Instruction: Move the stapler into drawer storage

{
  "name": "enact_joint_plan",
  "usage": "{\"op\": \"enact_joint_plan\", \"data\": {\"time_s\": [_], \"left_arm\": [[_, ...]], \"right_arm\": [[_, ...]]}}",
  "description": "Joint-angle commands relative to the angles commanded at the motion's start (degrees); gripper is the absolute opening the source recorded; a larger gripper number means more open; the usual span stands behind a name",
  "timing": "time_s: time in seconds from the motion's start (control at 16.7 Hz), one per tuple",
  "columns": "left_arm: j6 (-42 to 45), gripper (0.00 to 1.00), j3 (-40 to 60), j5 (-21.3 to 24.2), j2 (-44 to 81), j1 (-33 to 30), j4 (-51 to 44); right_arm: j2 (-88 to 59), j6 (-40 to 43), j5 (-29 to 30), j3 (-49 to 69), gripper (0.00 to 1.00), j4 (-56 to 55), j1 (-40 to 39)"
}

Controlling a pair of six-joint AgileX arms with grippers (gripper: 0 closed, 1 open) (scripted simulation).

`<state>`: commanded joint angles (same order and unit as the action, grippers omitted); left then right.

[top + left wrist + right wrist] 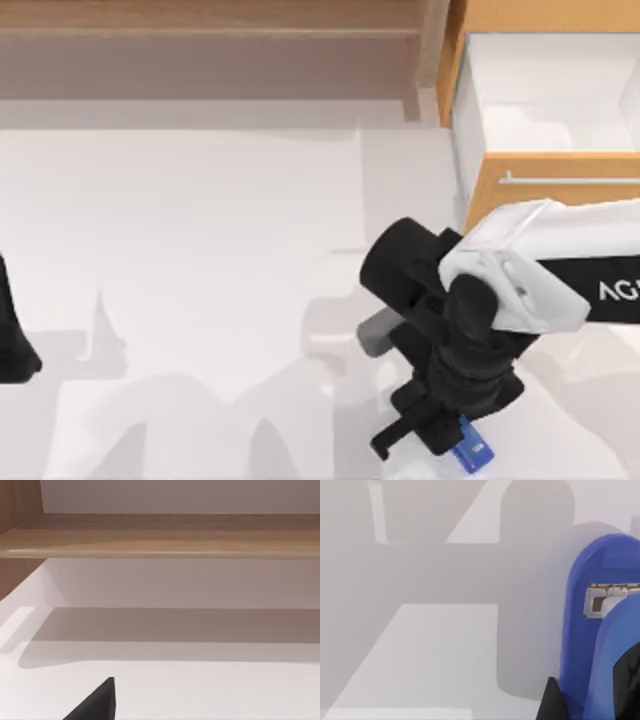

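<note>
The blue stapler [472, 450] lies near the table's front edge, right of centre. Only its end pokes out from under my right gripper [440, 440], which is low over it. In the right wrist view the stapler [600, 630] looms close, its staple channel showing, and a black part of the gripper rests against its side. The drawer [560, 165] at the back right stands pulled open, with its white inside showing behind the orange-brown front and silver bar handle [570, 180]. My left gripper [15, 345] is parked at the table's left edge.
A brown open shelf unit [200, 50] runs along the back of the table, and its lower board [160, 535] shows in the left wrist view. My right arm [560, 265] reaches in from the right, crossing in front of the drawer.
</note>
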<state>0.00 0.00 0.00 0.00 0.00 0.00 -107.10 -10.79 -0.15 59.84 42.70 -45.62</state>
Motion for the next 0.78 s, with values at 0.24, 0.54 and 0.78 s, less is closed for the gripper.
{"op": "enact_joint_plan", "data": {"time_s": [0.24, 0.54, 0.78], "left_arm": [[0.0, 1.00, 0.0, 0.0, 0.0, 0.0, 0.0], [0.0, 1.00, 0.0, 0.0, 0.0, 0.0, 0.0], [0.0, 1.00, 0.0, 0.0, 0.0, 0.0, 0.0]], "right_arm": [[0.0, 0.0, 0.0, 0.0, 0.00, 0.0, 0.0], [0.3, 0.1, 0.2, 0.2, 0.00, 0.2, 0.0], [2.1, 0.1, 0.2, 2.2, 0.00, 5.1, 0.0]]}}
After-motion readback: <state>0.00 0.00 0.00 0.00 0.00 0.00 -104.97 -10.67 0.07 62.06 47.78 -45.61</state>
